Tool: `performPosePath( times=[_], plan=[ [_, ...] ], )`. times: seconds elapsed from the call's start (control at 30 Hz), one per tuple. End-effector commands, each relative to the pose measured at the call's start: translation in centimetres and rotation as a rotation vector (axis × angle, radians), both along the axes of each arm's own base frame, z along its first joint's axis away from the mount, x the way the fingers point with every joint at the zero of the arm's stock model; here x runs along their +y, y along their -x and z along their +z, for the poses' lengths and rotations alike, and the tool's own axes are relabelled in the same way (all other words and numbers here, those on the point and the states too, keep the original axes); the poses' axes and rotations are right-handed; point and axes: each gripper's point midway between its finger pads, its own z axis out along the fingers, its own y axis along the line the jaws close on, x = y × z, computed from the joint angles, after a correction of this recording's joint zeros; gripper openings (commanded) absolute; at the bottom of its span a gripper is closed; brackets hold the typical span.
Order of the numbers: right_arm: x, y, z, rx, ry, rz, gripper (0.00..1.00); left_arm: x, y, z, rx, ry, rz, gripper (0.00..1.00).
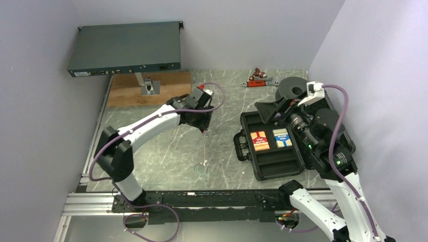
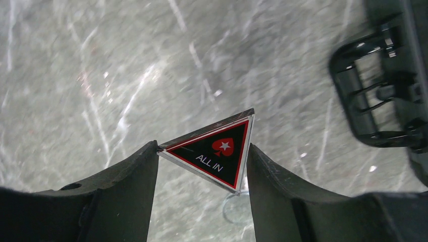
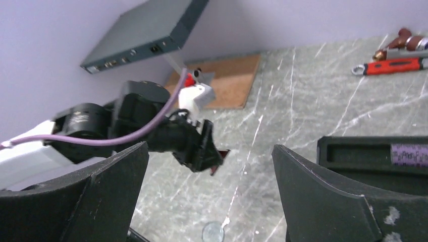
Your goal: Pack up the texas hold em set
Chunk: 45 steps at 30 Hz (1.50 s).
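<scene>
The left end effector [image 2: 202, 149] is clenched on the triangle [image 2: 217, 151]. One finger presses a corner and the other the opposite edge of the triangle, whose printed face reads "ALL IN". The triangle is held off the table [image 1: 166, 151], to the left of the case [image 1: 275, 164] and not touching it.

The clear disc [image 1: 201, 169] lies flat on the table, nearer the arm bases than the triangle and well apart from the case.

The case lies open on the right half of the table, its handle facing the left arm. The red box [image 1: 260, 140] and the blue-white box [image 1: 282, 137] sit side by side in its foam. The chips [image 3: 410, 154] lie in a slot along the far side.

The right end effector [image 3: 209, 148] is released, its jaws spread wide and holding nothing, above the far end of the case.

A red-handled tool [image 1: 260, 80] lies at the far edge of the table.
</scene>
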Motion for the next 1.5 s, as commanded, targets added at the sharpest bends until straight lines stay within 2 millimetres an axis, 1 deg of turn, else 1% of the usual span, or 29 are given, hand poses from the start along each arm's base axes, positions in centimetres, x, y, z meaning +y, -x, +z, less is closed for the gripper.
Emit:
performPosePath(
  times=[0.0, 0.13, 0.23, 0.33, 0.4, 0.47, 0.63, 0.67, 0.8, 0.9, 1.0, 1.27, 1.47],
  plan=[
    [-0.8, 0.2, 4.5, -0.107, -0.064, -0.04, 0.96, -4.7, -0.8, 1.9, -0.029, 0.049, -0.102, 0.19],
    [-1.3, 0.9, 6.7, -0.158, -0.077, -0.045, 0.96, -9.1, -0.8, 2.8, -0.038, 0.089, -0.18, 0.18],
    [-2.1, 1.5, 8.8, -0.211, -0.1, -0.075, 0.96, -12.3, -0.8, 3.0, -0.045, 0.117, -0.238, 0.18],
    [-2.4, 2.1, 10.2, -0.253, -0.118, -0.078, 0.96, -15.1, -0.5, 3.4, -0.057, 0.147, -0.293, 0.18],
    [-2.6, 2.3, 10.6, -0.264, -0.123, -0.081, 0.96, -16.8, -0.3, 3.6, -0.06, 0.166, -0.325, 0.18],
    [-2.7, 2.4, 10.7, -0.268, -0.127, -0.082, 0.96, -18.3, 0.1, 3.3, -0.051, 0.178, -0.348, 0.18],
    [-2.7, 2.5, 9.9, -0.251, -0.135, -0.085, 0.95, -21.7, 1.3, 2.7, -0.022, 0.25, -0.411, 0.17],
    [-2.8, 2.6, 9.7, -0.246, -0.134, -0.086, 0.95, -22.3, 1.4, 2.3, -0.015, 0.259, -0.419, 0.17],
    [-3.1, 2.7, 9.0, -0.226, -0.124, -0.101, 0.95, -24.3, 2.2, 1.4, 0.006, 0.289, -0.456, 0.17],
    [-3.5, 2.8, 8.8, -0.225, -0.118, -0.116, 0.95, -25.7, 2.9, 1.1, 0.004, 0.313, -0.49, 0.17],
    [-3.6, 2.8, 8.5, -0.221, -0.116, -0.121, 0.95, -26.7, 3.6, 0.7, 0.017, 0.337, -0.509, 0.17],
    [-3.4, 2.6, 7.9, -0.199, -0.114, -0.116, 0.95, -28.4, 4.2, 0.3, 0.021, 0.371, -0.546, 0.18],
    [-3.4, 2.6, 7.9, -0.197, -0.118, -0.116, 0.95, -28.6, 4.0, 0.0, 0.008, 0.363, -0.547, 0.2]
  ],
)
